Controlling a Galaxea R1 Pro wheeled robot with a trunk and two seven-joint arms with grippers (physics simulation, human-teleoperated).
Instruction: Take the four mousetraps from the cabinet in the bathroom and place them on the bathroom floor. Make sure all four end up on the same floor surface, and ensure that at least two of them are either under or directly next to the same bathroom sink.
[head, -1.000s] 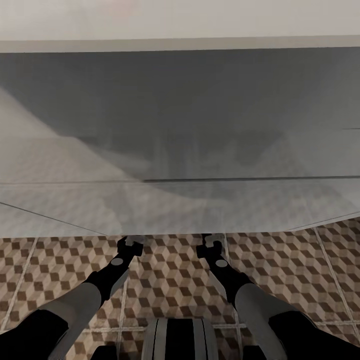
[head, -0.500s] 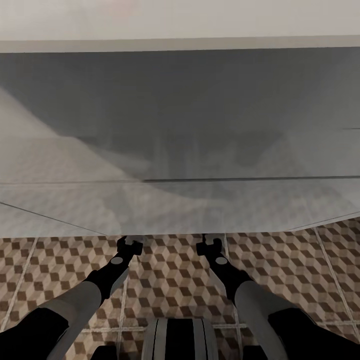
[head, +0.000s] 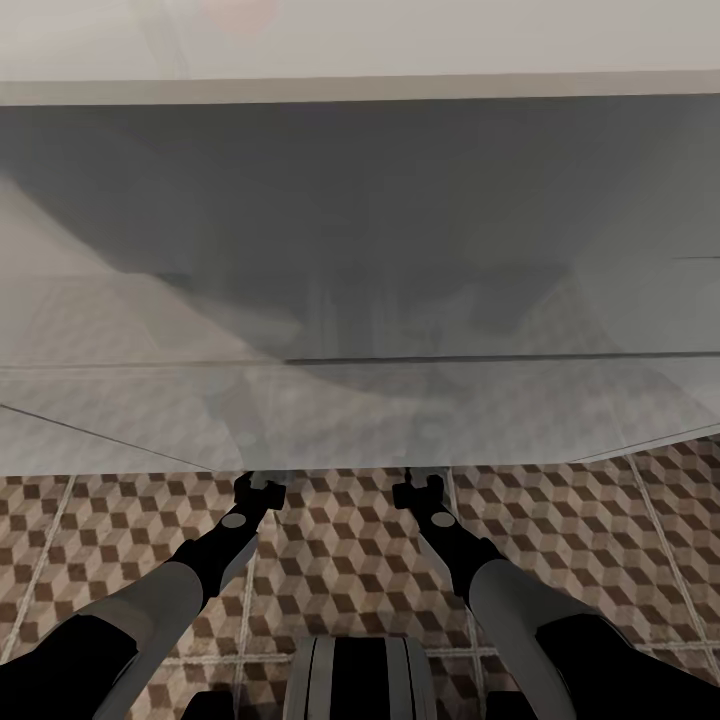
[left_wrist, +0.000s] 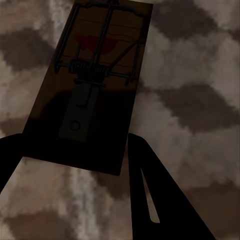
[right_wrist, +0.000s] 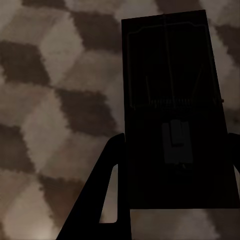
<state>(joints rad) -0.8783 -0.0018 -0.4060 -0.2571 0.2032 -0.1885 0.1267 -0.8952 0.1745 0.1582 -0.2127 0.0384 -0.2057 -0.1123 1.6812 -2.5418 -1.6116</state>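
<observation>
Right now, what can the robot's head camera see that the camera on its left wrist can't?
The head camera takes in both arms, the left gripper, the right gripper and a big pale grey surface just ahead of them. The left wrist camera looks close up at a mousetrap between the dark fingers, with its spring and a red patch. Both cameras see the cube-patterned floor.

Large pale grey glossy fixture ahead
</observation>
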